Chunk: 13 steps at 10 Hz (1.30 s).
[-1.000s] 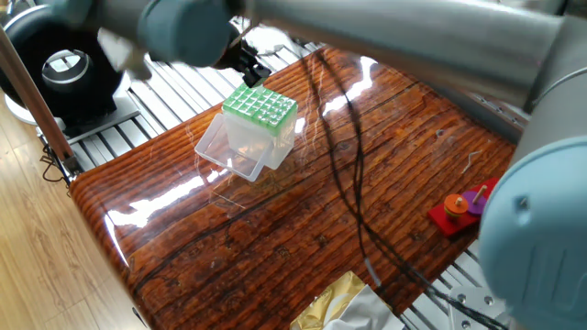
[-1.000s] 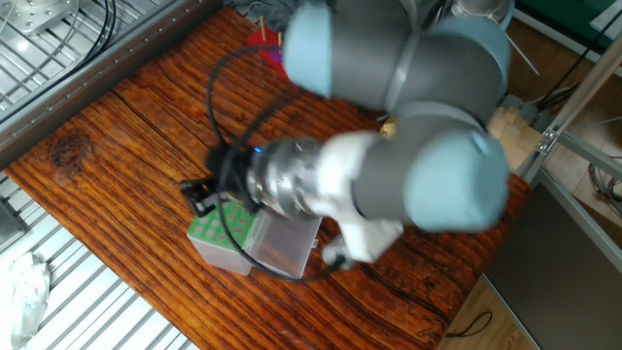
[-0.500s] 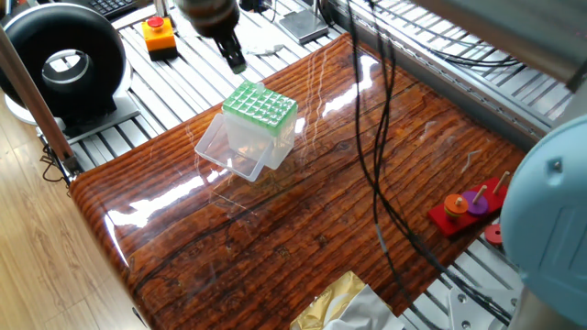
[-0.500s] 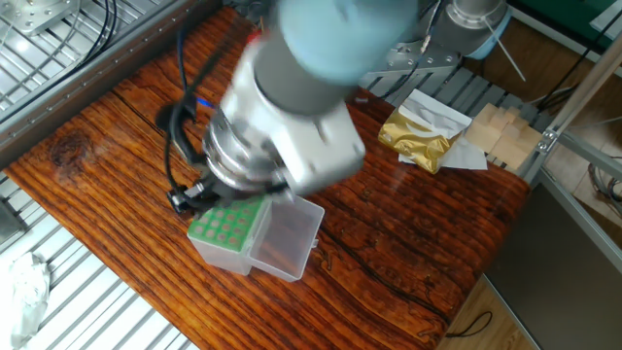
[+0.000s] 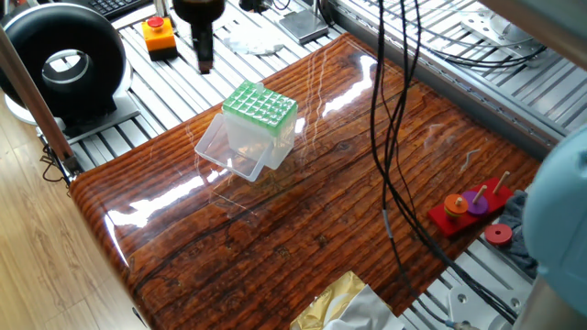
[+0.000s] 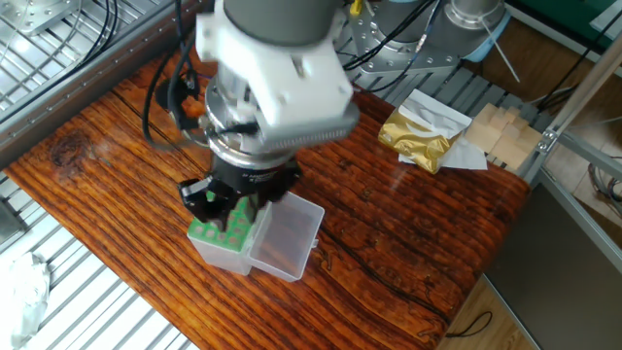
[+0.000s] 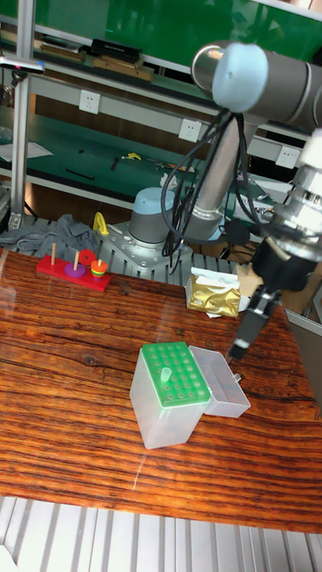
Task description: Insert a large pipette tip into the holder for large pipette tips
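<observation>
The holder for large pipette tips [image 5: 261,108] [image 6: 222,238] [image 7: 190,382] stands on the wooden table with its clear lid [image 5: 231,152] hinged open beside it. One large pipette tip [image 7: 166,375] stands upright in a hole of the green grid, its white top sticking out. My gripper [image 5: 204,62] [image 7: 235,354] hangs apart from the holder, raised off to its lid side. The dark fingers stand partly open and nothing shows between them. In the other fixed view the gripper [image 6: 219,199] covers part of the green grid.
A red peg toy [image 5: 463,209] [image 7: 76,268] sits near one table edge and a gold foil bag [image 6: 418,131] [image 7: 215,295] near the same edge. Black cables [image 5: 385,137] hang over the table. An orange button box [image 5: 158,32] and a black round device [image 5: 64,64] stand on the metal rails.
The gripper has pulled away from the holder's green top and risen clear of it. The arm still blocks part of one fixed view. The holder has not moved.
</observation>
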Motion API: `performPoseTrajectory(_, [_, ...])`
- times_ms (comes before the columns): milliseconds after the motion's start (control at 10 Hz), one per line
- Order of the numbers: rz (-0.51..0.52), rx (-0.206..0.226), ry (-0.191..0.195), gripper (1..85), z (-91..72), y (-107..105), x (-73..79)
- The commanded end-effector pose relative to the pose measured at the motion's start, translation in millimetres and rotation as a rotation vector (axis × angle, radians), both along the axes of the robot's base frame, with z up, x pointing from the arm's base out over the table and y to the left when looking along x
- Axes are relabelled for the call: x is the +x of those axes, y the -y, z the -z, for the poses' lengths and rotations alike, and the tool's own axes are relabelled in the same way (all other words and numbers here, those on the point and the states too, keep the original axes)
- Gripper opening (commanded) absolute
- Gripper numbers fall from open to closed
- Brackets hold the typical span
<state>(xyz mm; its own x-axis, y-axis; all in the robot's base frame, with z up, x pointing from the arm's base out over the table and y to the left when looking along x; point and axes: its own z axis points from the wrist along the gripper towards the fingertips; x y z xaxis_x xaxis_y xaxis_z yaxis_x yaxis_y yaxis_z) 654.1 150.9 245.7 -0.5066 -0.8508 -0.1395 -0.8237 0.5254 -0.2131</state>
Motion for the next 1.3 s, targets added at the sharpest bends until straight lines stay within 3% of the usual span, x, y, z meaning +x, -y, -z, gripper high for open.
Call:
performPoseTrajectory(0, [0.098, 0.144, 0.097, 29.0, -29.2, -34, 17.2])
performPoseTrajectory(100, [0.145, 0.177, 0.1, 22.0, -33.6, -41, 16.6])
performPoseTrajectory(200, [0.18, 0.214, 0.113, 20.3, -38.1, -44, 19.3])
performPoseTrajectory(400, [0.249, 0.149, 0.106, 3.3, -37.2, -24, 14.6])
performPoseTrajectory(500, [0.325, 0.161, 0.069, 1.0, -34.8, -25, 6.8])
performPoseTrajectory(600, [0.42, 0.152, 0.018, 1.0, -30.1, -20, -4.2])
performPoseTrajectory(700, [0.432, 0.103, 0.037, 1.0, -28.8, -7, 0.3])
performPoseTrajectory(800, [0.445, 0.075, 0.024, 1.0, -28.1, 2, -5.4])
performPoseTrajectory(900, [0.454, 0.103, -0.001, 1.0, -28.1, -3, -12.1])
performPoseTrajectory(1200, [0.477, 0.107, -0.002, 1.0, -26.4, 3, -15.6])
